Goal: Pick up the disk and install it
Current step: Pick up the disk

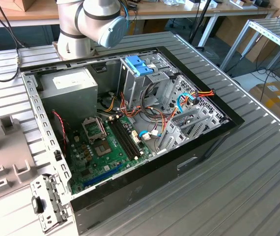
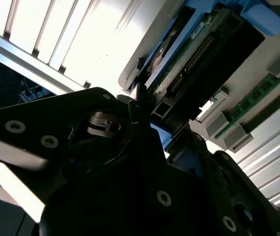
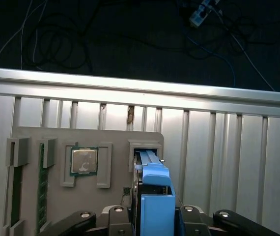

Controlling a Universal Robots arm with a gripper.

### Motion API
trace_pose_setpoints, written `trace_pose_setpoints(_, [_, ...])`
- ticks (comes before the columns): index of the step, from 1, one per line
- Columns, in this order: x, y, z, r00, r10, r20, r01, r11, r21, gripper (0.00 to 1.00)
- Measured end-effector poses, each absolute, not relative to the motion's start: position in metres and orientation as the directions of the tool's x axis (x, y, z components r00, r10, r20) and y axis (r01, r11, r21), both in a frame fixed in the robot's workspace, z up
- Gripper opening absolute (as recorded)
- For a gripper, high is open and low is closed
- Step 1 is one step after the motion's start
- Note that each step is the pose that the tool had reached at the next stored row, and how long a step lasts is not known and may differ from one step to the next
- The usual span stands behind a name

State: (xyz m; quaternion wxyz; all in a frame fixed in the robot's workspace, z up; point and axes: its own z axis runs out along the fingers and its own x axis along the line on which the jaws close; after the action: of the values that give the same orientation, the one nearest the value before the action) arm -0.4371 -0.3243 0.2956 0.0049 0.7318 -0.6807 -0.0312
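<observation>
The disk (image 3: 153, 196) stands on edge in a slot of a grey parts tray (image 3: 56, 137), its blue side rail facing the camera in the first wrist view. My gripper (image 3: 152, 212) straddles it, and the dark fingers (image 3: 116, 215) sit flush against both sides. In the second wrist view the disk (image 2: 204, 54) shows its green circuit board and connector edge just beyond the black gripper (image 2: 142, 105). The open computer case (image 1: 199, 147) lies on the table in the exterior view, with a drive cage topped by a blue latch (image 1: 139, 65).
The tray also holds a processor chip (image 3: 84, 161) and memory sticks (image 3: 42, 187). Inside the case are a grey power supply (image 1: 73, 83), a motherboard (image 1: 105, 142) and loose cables (image 1: 194, 96). The arm's base (image 1: 88, 24) stands behind the case. The ribbed table ends at an edge (image 3: 140, 86).
</observation>
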Motion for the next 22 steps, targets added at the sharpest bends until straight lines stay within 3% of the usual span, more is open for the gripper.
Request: trace_pose_setpoints(22, [-0.4371, -0.3242, 0.3051, 0.071, -0.997, -0.043, -0.996, -0.073, 0.049, 0.37])
